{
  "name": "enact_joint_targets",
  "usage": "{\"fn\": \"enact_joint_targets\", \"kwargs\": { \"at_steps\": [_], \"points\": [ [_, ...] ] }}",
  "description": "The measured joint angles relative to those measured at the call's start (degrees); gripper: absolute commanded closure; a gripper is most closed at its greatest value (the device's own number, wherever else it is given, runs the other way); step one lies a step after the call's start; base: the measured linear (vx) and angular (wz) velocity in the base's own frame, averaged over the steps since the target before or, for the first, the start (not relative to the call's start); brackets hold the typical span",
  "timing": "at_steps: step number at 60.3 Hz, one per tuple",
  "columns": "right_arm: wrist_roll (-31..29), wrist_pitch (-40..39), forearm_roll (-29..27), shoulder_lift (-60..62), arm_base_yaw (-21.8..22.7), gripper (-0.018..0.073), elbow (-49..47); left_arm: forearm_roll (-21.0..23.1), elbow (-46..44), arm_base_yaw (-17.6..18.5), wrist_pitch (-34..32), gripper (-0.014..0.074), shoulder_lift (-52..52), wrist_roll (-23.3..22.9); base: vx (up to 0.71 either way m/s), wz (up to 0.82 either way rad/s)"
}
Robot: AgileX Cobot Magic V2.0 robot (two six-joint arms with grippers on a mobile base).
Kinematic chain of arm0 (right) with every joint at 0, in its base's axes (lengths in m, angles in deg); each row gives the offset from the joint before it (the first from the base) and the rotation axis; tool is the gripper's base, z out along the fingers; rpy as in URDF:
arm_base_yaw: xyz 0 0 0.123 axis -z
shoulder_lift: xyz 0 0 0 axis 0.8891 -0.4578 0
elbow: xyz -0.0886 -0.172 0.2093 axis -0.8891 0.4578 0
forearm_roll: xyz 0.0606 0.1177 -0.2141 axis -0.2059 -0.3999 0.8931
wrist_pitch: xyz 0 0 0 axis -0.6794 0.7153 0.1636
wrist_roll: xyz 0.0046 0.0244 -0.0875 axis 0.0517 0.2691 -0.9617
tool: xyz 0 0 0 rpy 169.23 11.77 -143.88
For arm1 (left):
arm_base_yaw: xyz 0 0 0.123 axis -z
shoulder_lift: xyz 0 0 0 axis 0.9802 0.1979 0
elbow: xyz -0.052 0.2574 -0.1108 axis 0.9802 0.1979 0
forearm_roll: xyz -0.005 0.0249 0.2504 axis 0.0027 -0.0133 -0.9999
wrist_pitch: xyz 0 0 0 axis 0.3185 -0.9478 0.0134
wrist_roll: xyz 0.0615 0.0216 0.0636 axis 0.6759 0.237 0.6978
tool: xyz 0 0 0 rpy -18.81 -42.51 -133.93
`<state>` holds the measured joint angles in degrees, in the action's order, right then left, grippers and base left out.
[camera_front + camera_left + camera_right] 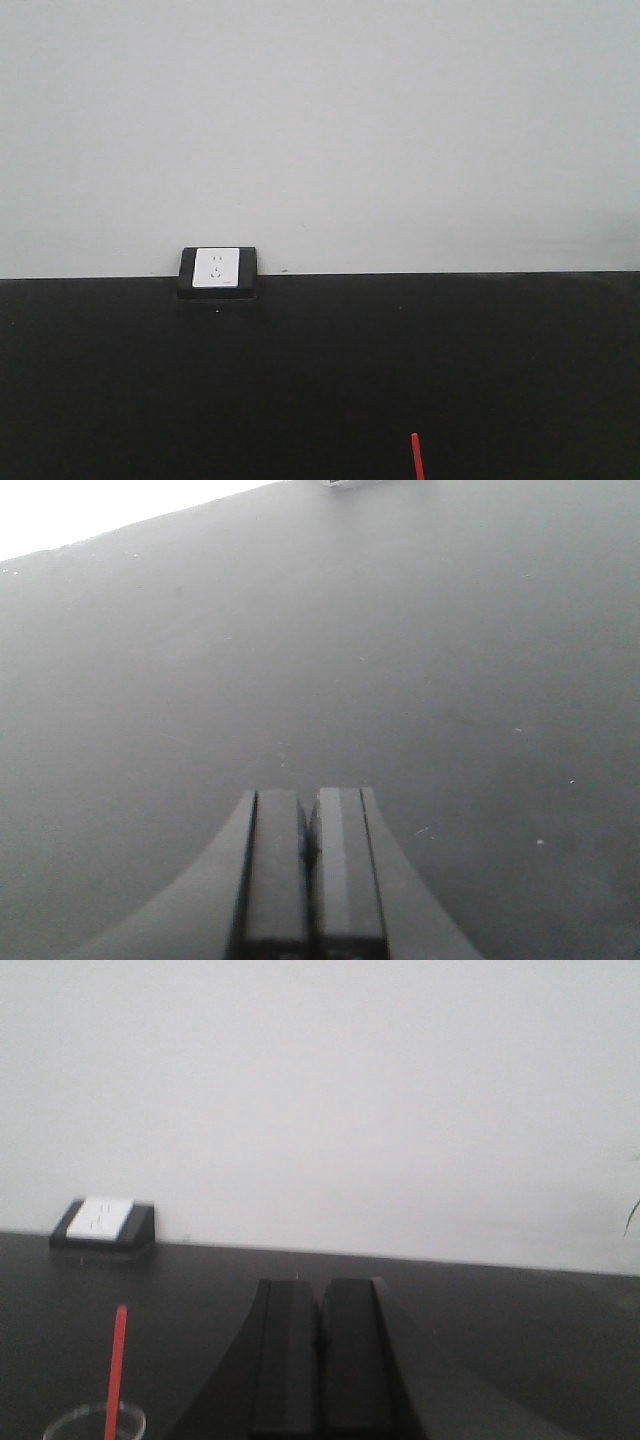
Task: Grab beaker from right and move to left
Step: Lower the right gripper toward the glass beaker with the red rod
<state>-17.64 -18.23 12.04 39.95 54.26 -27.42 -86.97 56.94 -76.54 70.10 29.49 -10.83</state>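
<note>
Fingers of left gripper and right gripper are together; approaching unopened risks striking the red rod and tipping the beaker.

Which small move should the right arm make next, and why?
Probably open the right gripper: its jaws are shut with nothing between them, and the beaker with the red rod stands left of it in the right wrist view, not yet grasped.
</note>
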Motion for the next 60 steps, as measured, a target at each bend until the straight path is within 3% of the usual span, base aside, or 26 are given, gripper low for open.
{"fn": "enact_joint_targets", "kwargs": {
  "at_steps": [11, 35, 50, 60],
  "points": [
    [0.0, 0.87, -0.62, -4.63, 0.0, 0.0564, -8.61, 0.0, 0.0, 0.0, 0.0, 0.0603, 0.0, 0.0, 0.0, 0.0],
    [-0.11, -1.65, -0.57, -42.67, 0.0, 0.0564, -33.83, 0.0, 0.0, 0.0, 0.0, 0.0603, 0.0, 0.0, 0.0, 0.0],
    [-0.06, -4.12, -0.68, -53.56, 0.0, 0.0534, -37.23, 0.0, 0.0, 0.0, 0.0, 0.0603, 0.0, 0.0, 0.0, 0.0],
    [-0.06, -5.84, -0.25, -54.96, 0.0, 0.0414, -37.23, 0.0, 0.0, 0.0, 0.0, 0.0603, 0.0, 0.0, 0.0, 0.0]
  ]
}}
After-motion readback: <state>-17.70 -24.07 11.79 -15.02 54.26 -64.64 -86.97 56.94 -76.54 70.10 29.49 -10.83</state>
